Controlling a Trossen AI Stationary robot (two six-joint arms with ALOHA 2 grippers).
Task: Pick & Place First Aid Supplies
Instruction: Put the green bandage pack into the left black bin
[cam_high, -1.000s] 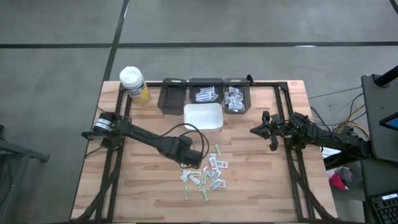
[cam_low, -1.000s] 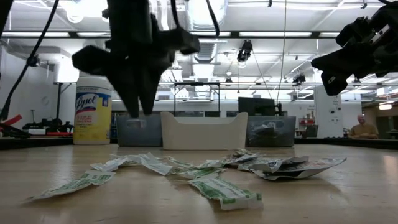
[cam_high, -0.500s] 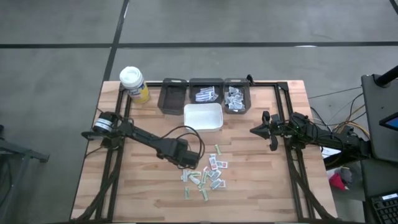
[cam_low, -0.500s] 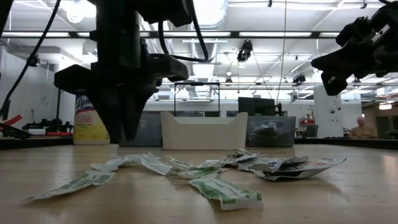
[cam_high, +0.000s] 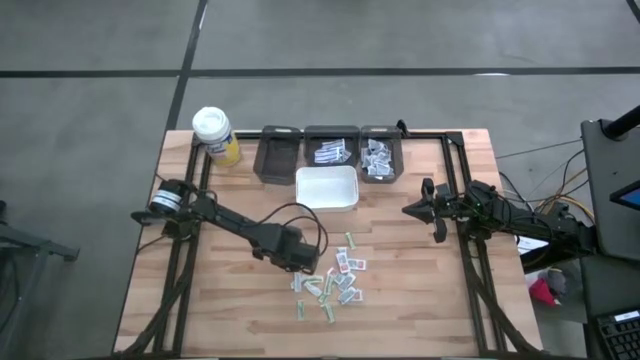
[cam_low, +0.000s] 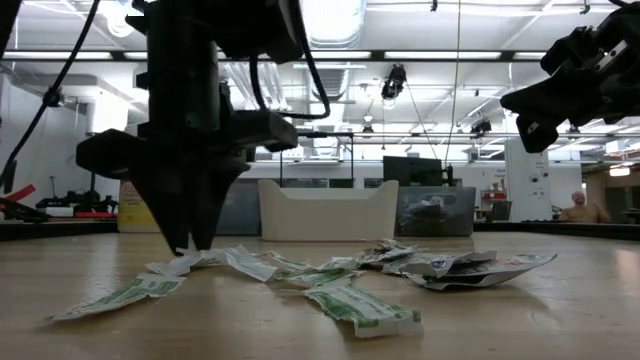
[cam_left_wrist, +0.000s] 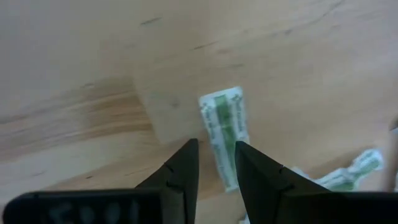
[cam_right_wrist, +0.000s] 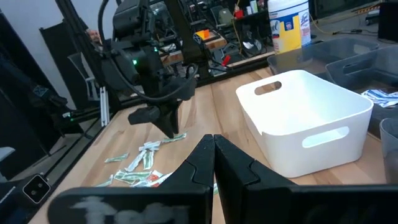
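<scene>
Hovering low over the pale wooden slatted bench (cam_high: 230, 300), the left tool (cam_left_wrist: 214, 163) has its fingers (cam_left_wrist: 185, 165) spread, nothing between them. We note a white paper strip with green print (cam_left_wrist: 222, 132) lying flat directly ahead of the tips, its near end in the gap between them. Its long axis runs roughly along the tool's forward line, leaning a little. It sits at the left fringe of the scattered small paper packets (cam_high: 335, 282), mid-bench toward the front edge. We judge the left arm far nearer. The right tool (cam_right_wrist: 214, 149), pressed together and empty, waits high by the right edge.
</scene>
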